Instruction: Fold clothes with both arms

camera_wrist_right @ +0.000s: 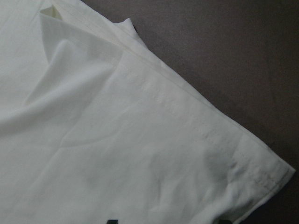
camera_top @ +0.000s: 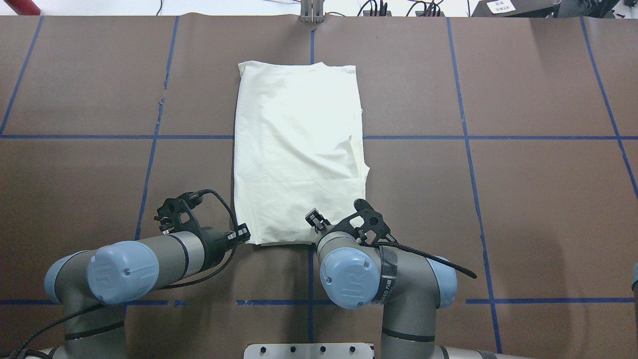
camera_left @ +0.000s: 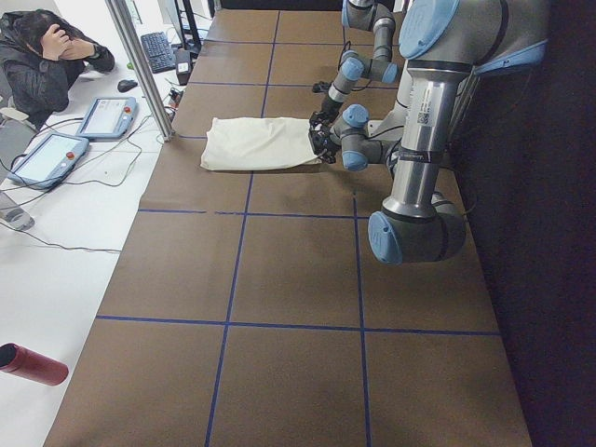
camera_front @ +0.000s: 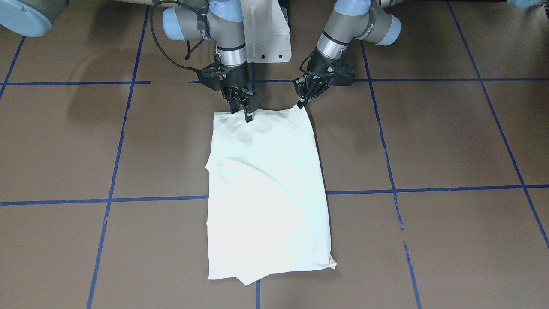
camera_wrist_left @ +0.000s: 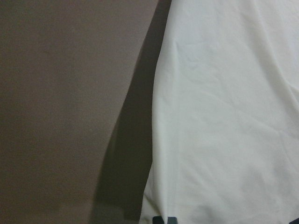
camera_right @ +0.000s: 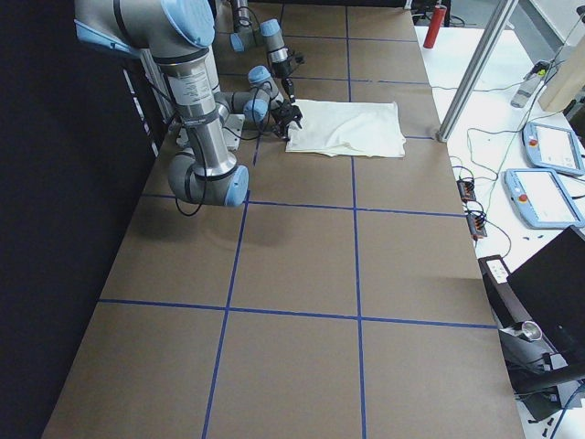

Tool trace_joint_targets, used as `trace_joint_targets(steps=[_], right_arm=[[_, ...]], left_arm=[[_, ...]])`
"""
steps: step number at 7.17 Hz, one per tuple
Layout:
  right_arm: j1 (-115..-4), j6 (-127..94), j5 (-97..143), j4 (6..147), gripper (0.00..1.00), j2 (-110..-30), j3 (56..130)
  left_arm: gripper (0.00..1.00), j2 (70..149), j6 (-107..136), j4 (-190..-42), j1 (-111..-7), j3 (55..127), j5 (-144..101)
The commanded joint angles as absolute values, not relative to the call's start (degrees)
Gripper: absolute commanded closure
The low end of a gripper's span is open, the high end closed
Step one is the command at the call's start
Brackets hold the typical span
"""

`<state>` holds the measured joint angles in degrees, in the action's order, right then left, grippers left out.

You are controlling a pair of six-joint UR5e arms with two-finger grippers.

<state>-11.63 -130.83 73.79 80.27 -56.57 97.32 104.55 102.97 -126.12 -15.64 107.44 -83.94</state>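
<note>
Lying flat on a brown worktop (camera_front: 429, 137) gridded with blue tape lines (camera_front: 429, 189), a cream-white T-shirt (camera_front: 266, 184) is folded into a long rectangle, plain side up. On its edge nearest the robot, the left gripper (camera_front: 303, 103) pinches the cloth and the right gripper (camera_front: 243, 109) rests with fingers apart. Alongside, a white desk (camera_left: 56, 279) carries teach pendants (camera_left: 107, 116), and a person (camera_left: 42, 56) sits there.

Robotics lab: jointed arms (camera_top: 389, 279), tape-gridded table (camera_top: 523, 199), teach pendants (camera_left: 107, 117).

T-shirt (camera_front: 268, 184) flat; left end effector (camera_front: 303, 103), right end effector (camera_front: 247, 112) seemingly touching edge.
</note>
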Motion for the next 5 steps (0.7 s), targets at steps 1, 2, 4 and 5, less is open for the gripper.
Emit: trace_joint_targets(steps=[1, 2, 4, 5], right_arm=[[-11.69, -130.78, 73.48, 80.24, 0.22, -56.43, 96.68], [-11.69, -130.87, 73.22, 80.24, 0.25, -56.08, 96.68], [-11.78, -131.04, 72.86, 80.24, 0.35, -56.07, 96.68], [-11.78, -131.65, 72.51, 80.24, 0.38, -56.07, 96.59]], left_arm=[[1.00, 104.68, 102.92, -126.12, -15.64, 107.40, -83.94], [1.00, 104.68, 102.92, -126.12, -15.64, 107.40, -83.94], [1.00, 104.77, 102.92, -126.12, -15.64, 107.40, -83.94], [1.00, 104.77, 102.92, -126.12, -15.64, 107.49, -83.94]])
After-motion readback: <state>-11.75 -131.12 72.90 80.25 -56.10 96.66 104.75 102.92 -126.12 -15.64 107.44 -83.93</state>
